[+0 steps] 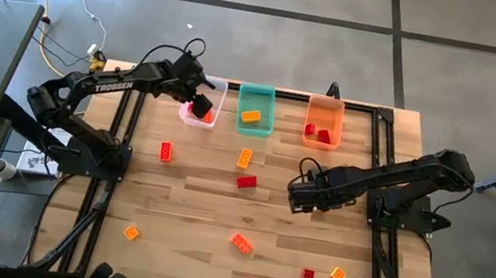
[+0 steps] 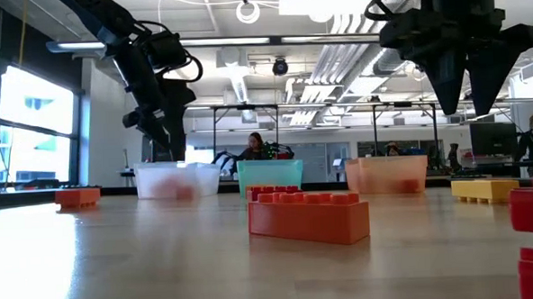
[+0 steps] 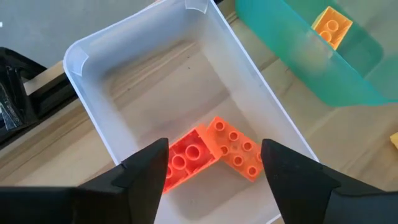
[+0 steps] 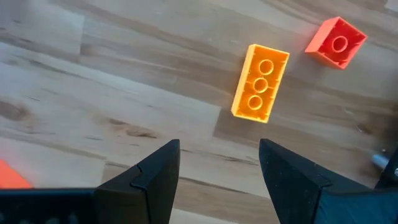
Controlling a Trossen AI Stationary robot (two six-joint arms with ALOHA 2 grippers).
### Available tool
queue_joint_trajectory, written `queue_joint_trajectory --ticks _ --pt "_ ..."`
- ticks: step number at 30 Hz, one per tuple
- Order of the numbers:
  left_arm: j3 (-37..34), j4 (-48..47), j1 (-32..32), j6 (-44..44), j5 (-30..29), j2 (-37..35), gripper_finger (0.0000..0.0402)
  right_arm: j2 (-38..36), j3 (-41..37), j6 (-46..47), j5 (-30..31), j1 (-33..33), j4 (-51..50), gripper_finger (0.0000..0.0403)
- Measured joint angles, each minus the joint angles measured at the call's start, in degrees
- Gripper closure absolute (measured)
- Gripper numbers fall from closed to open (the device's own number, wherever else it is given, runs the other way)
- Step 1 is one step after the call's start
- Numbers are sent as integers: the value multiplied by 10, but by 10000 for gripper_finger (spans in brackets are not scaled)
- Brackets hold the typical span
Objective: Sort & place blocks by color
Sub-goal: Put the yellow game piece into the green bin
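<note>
Wooden table [image 1: 218, 204] seen from above, with three small bins in a row along the far edge: clear bin [image 1: 204, 102] on the left, teal bin [image 1: 254, 108] in the middle, orange bin [image 1: 324, 121] on the right.

Left gripper [image 1: 201, 92] poised directly above the clear bin, fingers [image 3: 146, 171] spread wide and holding nothing. Straight below, on the bin floor, two blocks touching at an angle: a red block [image 3: 185, 160] and an orange-red block [image 3: 237, 148]. Likely just dropped, though only their resting place is visible. One yellow-orange block [image 3: 331, 26] lying in the teal bin, two red pieces [image 1: 319, 132] in the orange bin.

Right gripper [image 1: 304, 196] hovering low over mid-table, right of centre, fingers [image 4: 152, 171] parted and empty, touching nothing. Just ahead of it on the bare wood, an oblong yellow-orange block [image 4: 260, 80], three studs in a line, long axis running roughly crosswise to the reach of the gripper. Beside that, slightly farther off, a small square red block [image 4: 336, 41].

Remaining blocks scattered loose: one red at the left [image 1: 166, 151], an orange one [image 1: 130, 233] near the left front, an oblong orange one [image 1: 241, 244] at centre front, and a red pair plus an orange piece at the right front [image 1: 308, 275].

Judgement for the coming move: right arm clearly nearer to the central pair, so an advance and descent onto the oblong block seems the natural pick, closing across its short sides.
</note>
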Motion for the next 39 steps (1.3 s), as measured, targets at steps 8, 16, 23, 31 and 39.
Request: queue_joint_trajectory --ticks 8,16,23,31,39 --pt "1 0 0 20 0 -6 160 0 0 5 27 -4 -68 196" --pt "7 2 0 19 0 -6 160 0 -28 2 27 -8 -81 196" --pt "7 1 0 34 0 -6 160 0 -96 4 -9 -11 47 196" --pt "7 1 0 35 -2 -6 160 0 -135 4 -6 -37 90 196" --pt "8 1 0 35 -2 -6 159 0 -174 3 -8 -64 148 196"
